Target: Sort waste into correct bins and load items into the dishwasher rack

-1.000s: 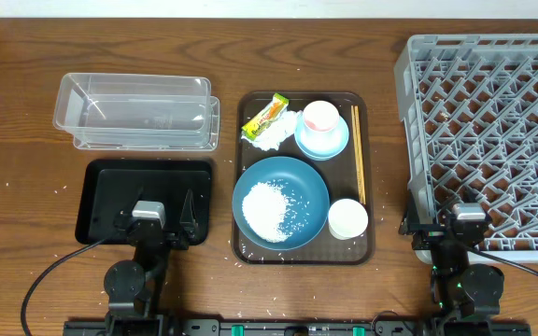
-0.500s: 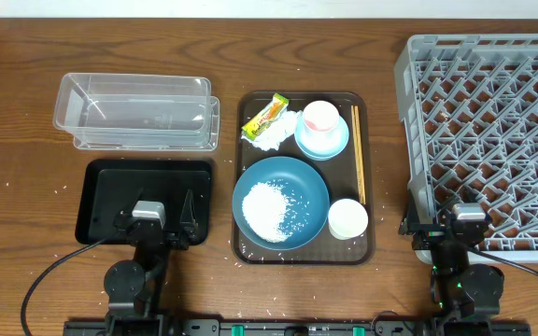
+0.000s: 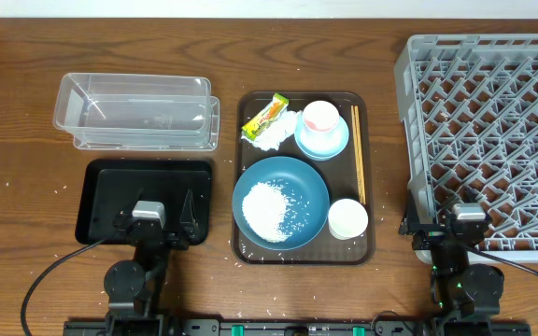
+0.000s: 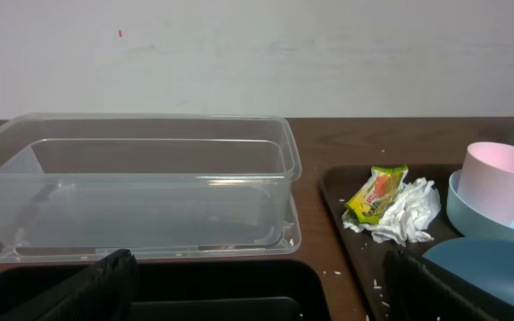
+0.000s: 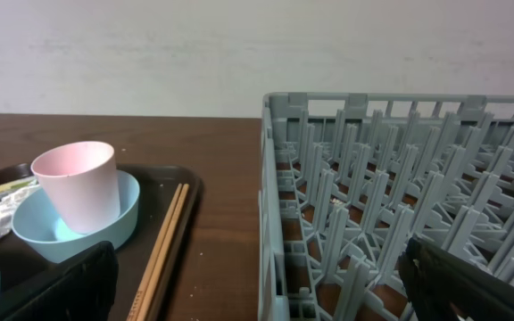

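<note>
Hovering over the black tray [image 3: 96, 187], the left pincer [image 3: 155, 219] gapes, empty; its wrist view shows the wrapper [image 4: 375, 192] touching the tissue [image 4: 409, 212], right of the clear tub [image 4: 141, 178]. Only overhead shows rice [image 3: 271, 207] heaped on the blue plate [image 3: 308, 187]. The right pincer [image 3: 460, 219], likewise released, sits at the rack's [image 3: 409, 140] near-left corner, chopsticks [image 5: 163, 259] to its left.

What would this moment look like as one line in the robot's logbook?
left gripper: open, empty, over black tray | right gripper: open, empty, at dishwasher rack | wrapper, tissue, rice, plate, cups, chopsticks: all on brown tray
</note>
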`<state>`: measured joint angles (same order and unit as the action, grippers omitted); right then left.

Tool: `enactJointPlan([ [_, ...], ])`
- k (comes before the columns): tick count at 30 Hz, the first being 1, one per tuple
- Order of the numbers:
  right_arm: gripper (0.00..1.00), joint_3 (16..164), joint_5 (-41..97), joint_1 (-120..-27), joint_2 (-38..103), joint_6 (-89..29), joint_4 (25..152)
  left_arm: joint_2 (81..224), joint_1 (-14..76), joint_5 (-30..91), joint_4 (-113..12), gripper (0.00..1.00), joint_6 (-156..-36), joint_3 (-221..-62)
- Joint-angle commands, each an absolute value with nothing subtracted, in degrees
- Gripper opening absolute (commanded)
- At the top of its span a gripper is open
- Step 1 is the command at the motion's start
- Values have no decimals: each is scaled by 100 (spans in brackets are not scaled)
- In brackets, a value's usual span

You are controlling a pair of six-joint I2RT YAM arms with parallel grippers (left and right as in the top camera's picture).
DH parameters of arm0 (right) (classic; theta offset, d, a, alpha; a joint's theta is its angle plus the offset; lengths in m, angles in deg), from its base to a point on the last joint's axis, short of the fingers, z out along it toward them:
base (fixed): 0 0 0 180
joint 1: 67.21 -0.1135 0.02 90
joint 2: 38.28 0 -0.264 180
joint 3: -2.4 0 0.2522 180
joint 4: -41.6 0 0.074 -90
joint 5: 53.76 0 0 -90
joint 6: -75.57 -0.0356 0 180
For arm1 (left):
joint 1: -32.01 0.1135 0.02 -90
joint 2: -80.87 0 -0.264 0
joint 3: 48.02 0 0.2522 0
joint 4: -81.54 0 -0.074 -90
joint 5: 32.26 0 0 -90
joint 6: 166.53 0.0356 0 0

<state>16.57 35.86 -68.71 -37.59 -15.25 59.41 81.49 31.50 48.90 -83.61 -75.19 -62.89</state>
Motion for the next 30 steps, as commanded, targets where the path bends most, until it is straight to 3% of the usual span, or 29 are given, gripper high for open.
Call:
enactJointPlan([
  [1,99,1648,3621,-6836,-3789,-1477,5965,8106,3132,4818,-8171,91,-7482,-6201],
  [22,99,1648,3481,-6836,-3789,-1615,5941,8108,3132,4818,-8171,91,-7482,-6201],
  [26,99,1648,2587,-6836,-3789,-2780,5876,8108,3132,4818,-8171,91,-7482,-6201],
  [30,99,1648,1549,-6836,-3789,-4727,5803,8108,3132,4818,-8171,91,-7482,-6201],
])
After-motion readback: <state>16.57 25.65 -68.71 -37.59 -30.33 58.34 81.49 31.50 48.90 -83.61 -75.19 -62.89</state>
